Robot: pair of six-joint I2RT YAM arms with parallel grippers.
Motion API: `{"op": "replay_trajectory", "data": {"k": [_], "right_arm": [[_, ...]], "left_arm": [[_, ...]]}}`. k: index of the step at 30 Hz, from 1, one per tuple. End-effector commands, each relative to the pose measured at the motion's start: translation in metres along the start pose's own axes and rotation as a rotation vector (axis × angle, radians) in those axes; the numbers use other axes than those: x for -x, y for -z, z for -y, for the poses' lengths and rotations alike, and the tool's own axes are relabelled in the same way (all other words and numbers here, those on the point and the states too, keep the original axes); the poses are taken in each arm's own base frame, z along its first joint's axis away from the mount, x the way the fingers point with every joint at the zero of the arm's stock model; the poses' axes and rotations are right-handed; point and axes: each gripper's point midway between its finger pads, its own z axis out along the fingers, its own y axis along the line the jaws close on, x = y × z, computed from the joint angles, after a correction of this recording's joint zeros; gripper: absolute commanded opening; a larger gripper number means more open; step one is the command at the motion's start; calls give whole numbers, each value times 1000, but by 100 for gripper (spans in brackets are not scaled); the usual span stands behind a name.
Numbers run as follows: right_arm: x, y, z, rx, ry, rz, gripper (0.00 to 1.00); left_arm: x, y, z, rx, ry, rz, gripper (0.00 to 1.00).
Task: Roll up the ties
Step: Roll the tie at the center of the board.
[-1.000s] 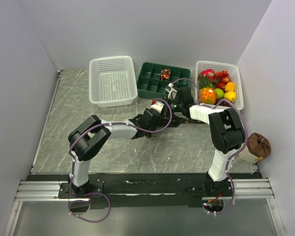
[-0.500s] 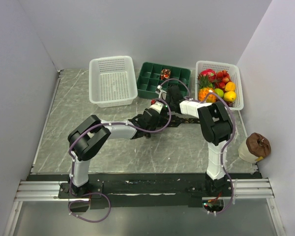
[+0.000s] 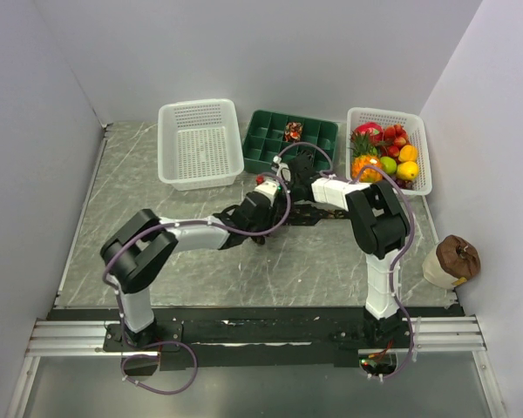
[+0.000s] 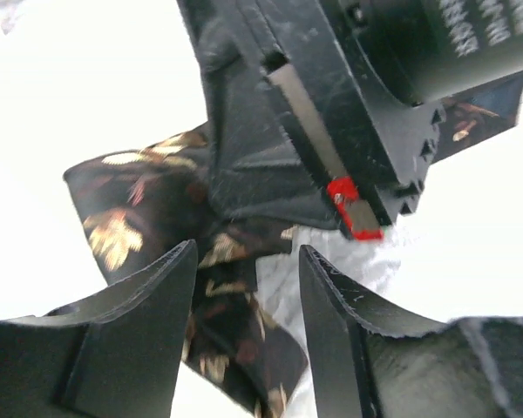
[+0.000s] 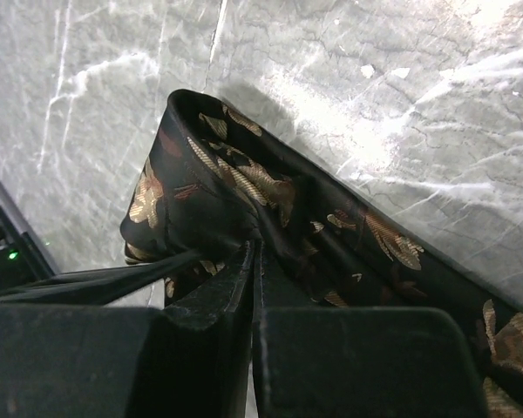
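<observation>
Currently green tray (image 3: pixel 260 139) holds rolled tie (image 3: pixel 293 131), basket (image 3: pixel 383 113) fruit (image 3: pixel 385 157); right gripper (image 5: pixel 254 248) pinches dark tie (image 5: pixel 244 183), left gripper (image 4: pixel 247 252) parted

You've a dark tie (image 5: pixel 244 187) (gold leaf print) folded over at mid-frame; a reddish coil (image 3: pixel 293 131) sits top centre.
</observation>
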Motion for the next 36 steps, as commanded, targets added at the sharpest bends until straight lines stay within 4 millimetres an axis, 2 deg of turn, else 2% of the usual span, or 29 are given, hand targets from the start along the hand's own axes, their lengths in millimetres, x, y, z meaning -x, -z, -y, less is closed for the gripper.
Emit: {"op": "replay_trajectory", "data": {"k": [1,6,8,10,11,12,14,18,20,21,22,25,26,28,30,31,36], "right_arm": [[-25,-2,26,-198,19,-75,6],[-33,-5,24,-261,37,-103,6],[-37,-5,23,-276,37,-115,6],[-39,-4,23,-291,32,-116,6],[-40,-4,22,-291,35,-117,6],[-42,-3,23,-295,30,-116,6],[-41,-1,21,-298,34,-110,6],[-43,3,18,-295,35,-104,6],[-43,4,17,-288,37,-101,6],[-44,4,17,-285,35,-103,6],[-45,4,16,-284,34,-104,6],[-44,5,15,-277,36,-101,6],[-46,5,16,-279,34,-102,6],[-46,5,16,-281,35,-102,6],[-49,5,16,-277,31,-109,6],[-49,4,16,-272,30,-109,6],[-53,3,18,-268,17,-116,6]], "left_arm": [[36,22,-9,-51,109,82,57],[65,46,-23,-59,200,141,61],[79,59,-27,-70,250,170,67],[84,64,-40,-61,326,162,72],[84,67,-36,-108,351,143,72],[79,65,-48,-98,389,115,73],[72,63,-51,-147,461,73,73],[45,56,-48,-226,566,0,74],[43,51,-48,-266,646,6,76],[32,50,-45,-292,676,-24,77],[36,47,-43,-324,723,-6,78],[23,40,-42,-350,804,-28,82],[28,38,-42,-367,817,-4,82],[21,31,-40,-375,848,-25,83],[22,24,-39,-384,862,-17,83],[14,18,-38,-381,877,-39,82],[12,4,-37,-402,919,-19,74]]}}
